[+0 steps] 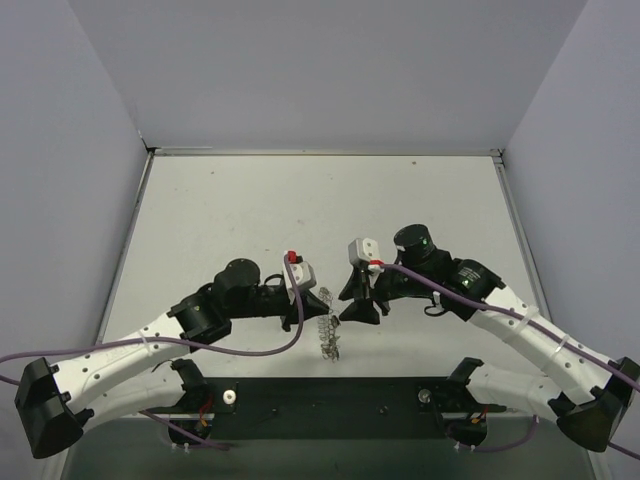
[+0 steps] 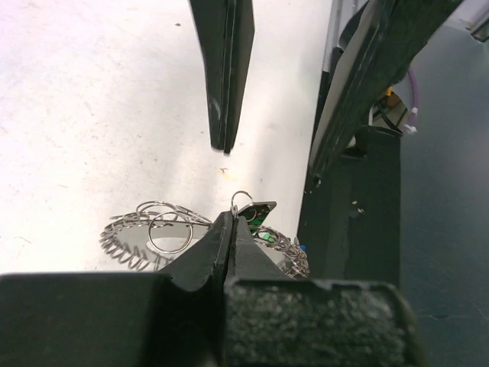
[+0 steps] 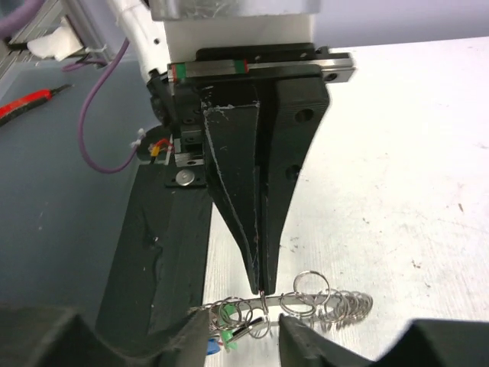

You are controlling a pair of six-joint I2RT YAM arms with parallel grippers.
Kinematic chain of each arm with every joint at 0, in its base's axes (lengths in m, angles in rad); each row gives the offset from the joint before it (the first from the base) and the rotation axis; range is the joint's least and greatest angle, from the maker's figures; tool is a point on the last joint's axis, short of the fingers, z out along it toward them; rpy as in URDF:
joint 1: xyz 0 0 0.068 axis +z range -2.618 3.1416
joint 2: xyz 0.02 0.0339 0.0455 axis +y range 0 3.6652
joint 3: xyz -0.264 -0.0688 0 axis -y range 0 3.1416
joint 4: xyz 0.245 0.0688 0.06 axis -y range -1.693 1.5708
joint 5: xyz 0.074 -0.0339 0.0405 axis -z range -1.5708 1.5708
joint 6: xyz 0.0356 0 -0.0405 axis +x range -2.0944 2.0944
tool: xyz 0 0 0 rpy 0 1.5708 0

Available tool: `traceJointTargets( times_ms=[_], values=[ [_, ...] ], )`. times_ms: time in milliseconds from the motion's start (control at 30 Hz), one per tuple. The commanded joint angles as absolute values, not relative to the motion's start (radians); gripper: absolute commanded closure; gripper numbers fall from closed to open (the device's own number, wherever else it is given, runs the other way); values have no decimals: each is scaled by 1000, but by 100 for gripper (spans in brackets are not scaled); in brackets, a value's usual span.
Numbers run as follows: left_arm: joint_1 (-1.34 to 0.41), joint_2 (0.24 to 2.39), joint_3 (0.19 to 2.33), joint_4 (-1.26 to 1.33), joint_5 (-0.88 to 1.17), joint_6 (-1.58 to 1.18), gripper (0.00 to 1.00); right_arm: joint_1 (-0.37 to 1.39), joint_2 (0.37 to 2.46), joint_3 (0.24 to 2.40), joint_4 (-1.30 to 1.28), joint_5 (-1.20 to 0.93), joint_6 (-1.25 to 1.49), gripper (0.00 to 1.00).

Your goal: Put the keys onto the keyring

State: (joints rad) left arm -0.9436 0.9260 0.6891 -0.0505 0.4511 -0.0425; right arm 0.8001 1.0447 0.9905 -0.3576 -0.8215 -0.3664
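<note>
left tool [image 3: 260,283] is closed tight, its tips meeting the green key [image 2: 258,214] on the keyring [image 2: 134,237], which hangs above the bench [image 2: 76,115]; right tool [image 3: 243,327] stands partly open close by.

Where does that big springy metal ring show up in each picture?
Top external: keyring low centre, just above the black base bar.
Left wrist: keyring lower left of centre.
Right wrist: keyring bottom, right of centre.
Shared landmark: the black base bar beside it.
</note>
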Motion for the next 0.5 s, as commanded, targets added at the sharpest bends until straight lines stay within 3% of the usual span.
traceJointTargets(
  times_ms=[0,33,133,467],
  values=[
    [-943,853,634,222,371,-107,100,755,947,919,-200,-775,-273,53],
    [-943,844,615,256,367,-116,100,746,930,898,-142,-759,-250,45],
    [-945,810,536,403,364,-143,100,706,881,844,-53,-762,-154,36],
    [-943,781,313,897,387,-147,100,678,966,880,-34,-882,0,36]
  ],
)
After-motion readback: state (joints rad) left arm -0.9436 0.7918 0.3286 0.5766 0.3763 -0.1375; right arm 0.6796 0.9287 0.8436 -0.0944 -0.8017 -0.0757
